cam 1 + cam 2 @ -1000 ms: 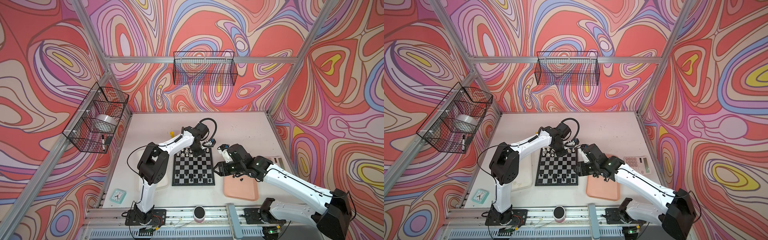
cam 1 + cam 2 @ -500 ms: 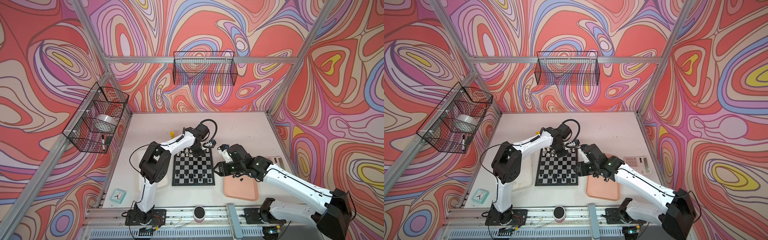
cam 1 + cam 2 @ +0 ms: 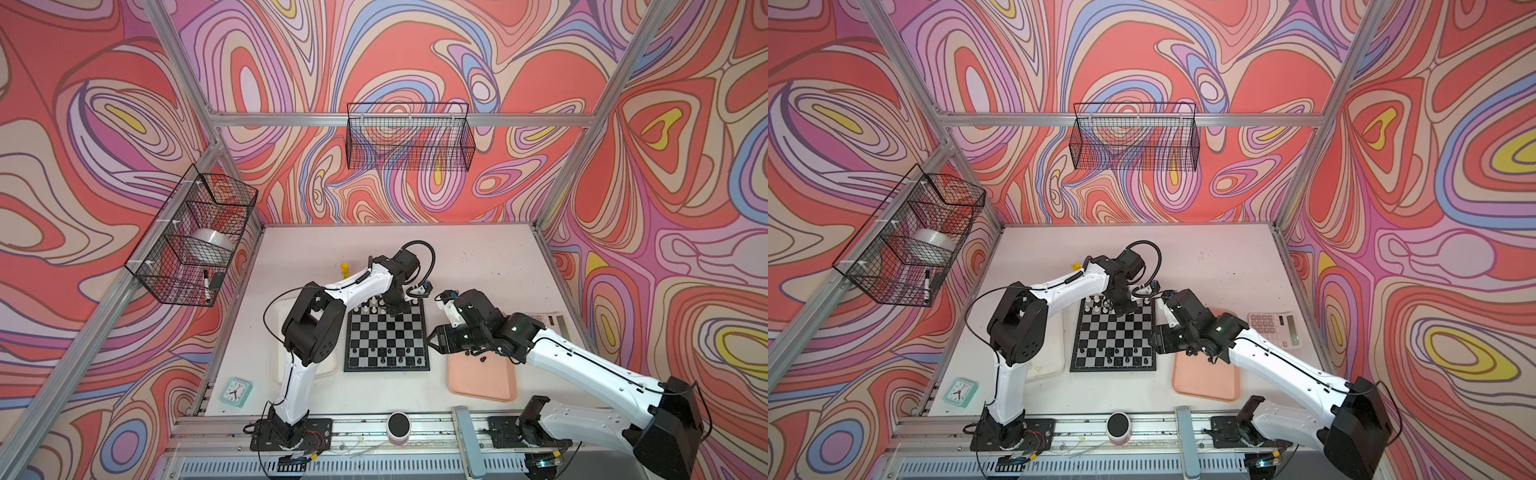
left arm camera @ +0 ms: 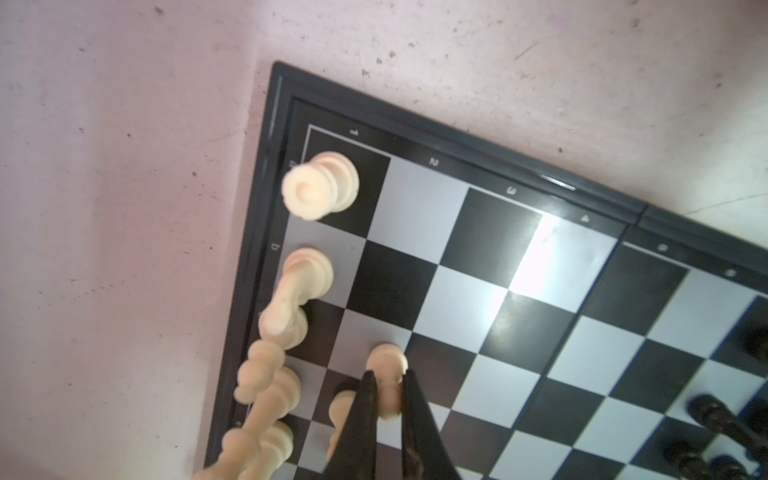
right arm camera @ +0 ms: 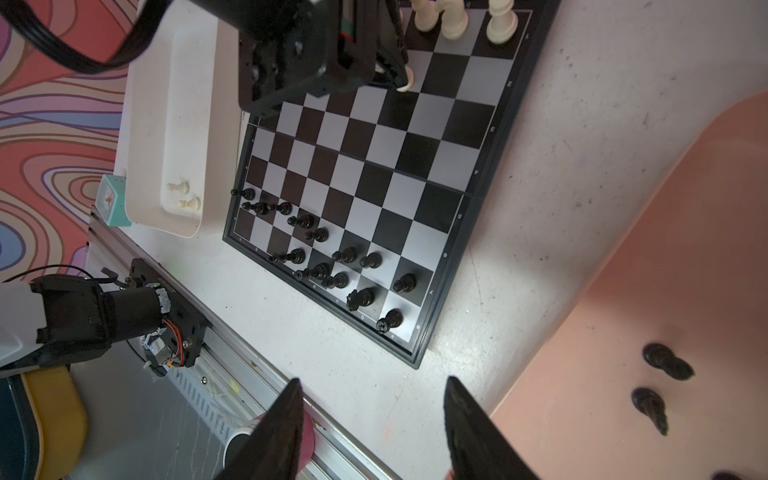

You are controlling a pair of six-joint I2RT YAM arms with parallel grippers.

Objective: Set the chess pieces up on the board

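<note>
Left claw (image 4: 388, 376) pinches 1 small cream-white plastic pawn (image 4: 385, 359) over the black-and-silver checked chessboard (image 4: 469, 291); opening wide could topple the neighbouring cream pawn (image 4: 341, 409) just beside 1 jaw.

Left arm (image 3: 357, 286) reaches far out, right arm (image 3: 582, 361) held low.
Left gripper (image 4: 388, 376) points down, pinched tight on a pawn (image 4: 384, 359); right gripper (image 5: 372, 380) hovers, jaws apart, empty.
</note>
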